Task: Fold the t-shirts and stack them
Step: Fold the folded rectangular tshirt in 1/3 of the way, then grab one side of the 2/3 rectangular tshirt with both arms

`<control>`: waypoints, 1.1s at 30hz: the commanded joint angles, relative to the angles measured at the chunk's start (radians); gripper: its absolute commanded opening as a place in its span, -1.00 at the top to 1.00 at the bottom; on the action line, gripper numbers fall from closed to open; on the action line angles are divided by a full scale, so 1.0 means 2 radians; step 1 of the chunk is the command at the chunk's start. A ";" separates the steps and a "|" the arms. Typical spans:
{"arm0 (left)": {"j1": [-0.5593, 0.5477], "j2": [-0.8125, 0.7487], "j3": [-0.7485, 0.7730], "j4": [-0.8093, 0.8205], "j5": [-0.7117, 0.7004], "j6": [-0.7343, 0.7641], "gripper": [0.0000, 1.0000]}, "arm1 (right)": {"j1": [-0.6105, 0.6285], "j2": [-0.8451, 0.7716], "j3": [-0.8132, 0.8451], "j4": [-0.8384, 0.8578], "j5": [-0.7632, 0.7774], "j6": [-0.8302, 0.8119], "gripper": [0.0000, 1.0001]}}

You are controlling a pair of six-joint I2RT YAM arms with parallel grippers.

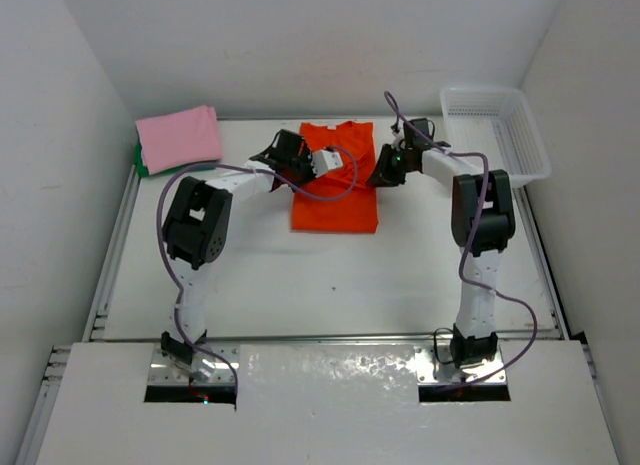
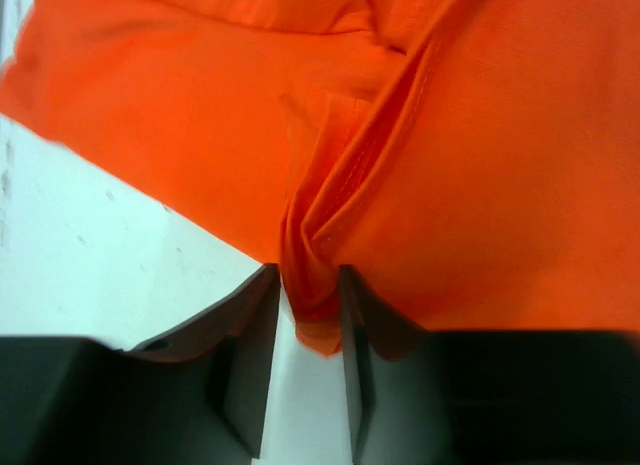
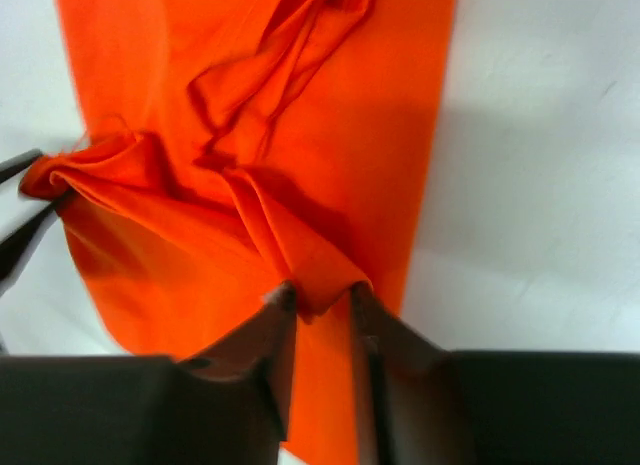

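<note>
Judged the main danger to be a slip of the cloth. Found the left fingers (image 2: 250,355) partly open around a thin bunched ridge of the orange t-shirt (image 1: 335,213), with only the end of that ridge between them. Found the right fingers (image 3: 275,345) partly open in the same way around a small peak of the same shirt, just at their tips. Expected a release on one side under any pull, and a crooked fold after it. Feared also a dragging of the whole shirt over the bench (image 1: 330,285) instead of a lifting of one layer, because of the several layers gathered between each pair of fingers. Noted a purple cable (image 1: 335,192) passing over the cloth between the two pairs of fingers. Judged a catching there to be possible.

Saw the orange t-shirt on the bench between the two pairs of fingers, as a tall narrow rectangle with the collar on the far side. Saw it smooth in the part nearer to the arm bases, but wrinkled and twisted close to the fingers, with a stitched hem running in between the left fingers. Saw the pink t-shirt (image 1: 180,135) folded on top of the green t-shirt (image 1: 141,165), well apart from the left fingers, on their outer side. Saw the white basket (image 1: 478,90) beyond the right fingers, apart from the cloth.
</note>
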 commanded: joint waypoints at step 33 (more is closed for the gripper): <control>-0.049 -0.094 -0.088 -0.203 0.044 0.141 -0.31 | 0.030 -0.141 -0.238 0.042 -0.005 0.009 -0.16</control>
